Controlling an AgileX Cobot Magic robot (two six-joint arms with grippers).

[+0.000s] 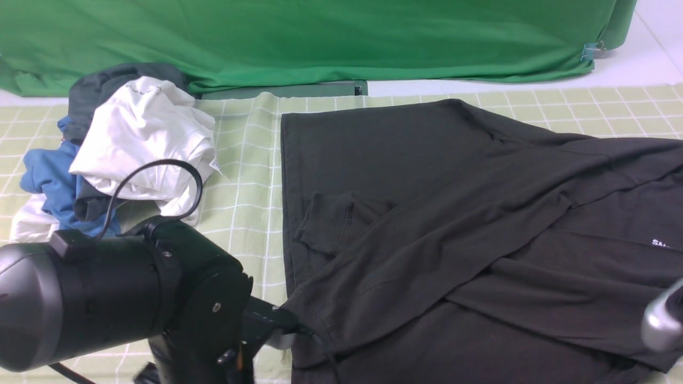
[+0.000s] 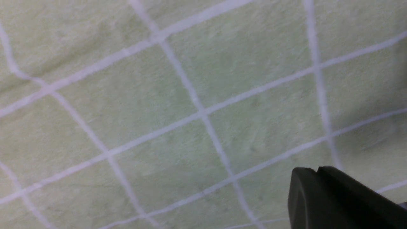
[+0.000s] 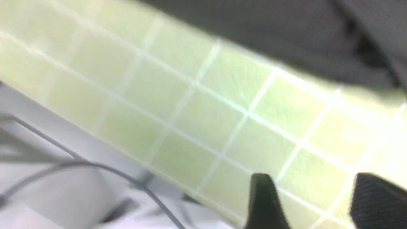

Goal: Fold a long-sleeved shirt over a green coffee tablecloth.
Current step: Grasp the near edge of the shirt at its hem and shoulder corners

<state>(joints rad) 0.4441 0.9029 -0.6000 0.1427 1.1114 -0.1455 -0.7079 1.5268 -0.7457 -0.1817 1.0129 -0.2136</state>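
The black long-sleeved shirt (image 1: 427,224) lies spread on the pale green gridded tablecloth (image 1: 240,176), with one sleeve folded diagonally across its body and white lettering at the right edge. My left gripper (image 1: 291,325) sits low at the shirt's near left hem. In the left wrist view its jaws (image 2: 318,170) are shut over bare tablecloth (image 2: 159,111), with no fabric seen between them. My right gripper (image 3: 313,190) is open above the tablecloth (image 3: 190,111) near its edge, with the shirt (image 3: 286,38) beyond. Only a grey piece of the right arm (image 1: 661,320) shows in the front view.
A pile of white, blue and dark grey garments (image 1: 144,144) lies at the back left. A bright green backdrop cloth (image 1: 320,37) hangs behind. A black cable (image 1: 160,181) loops over my left arm. Grey cables (image 3: 95,168) run past the table edge.
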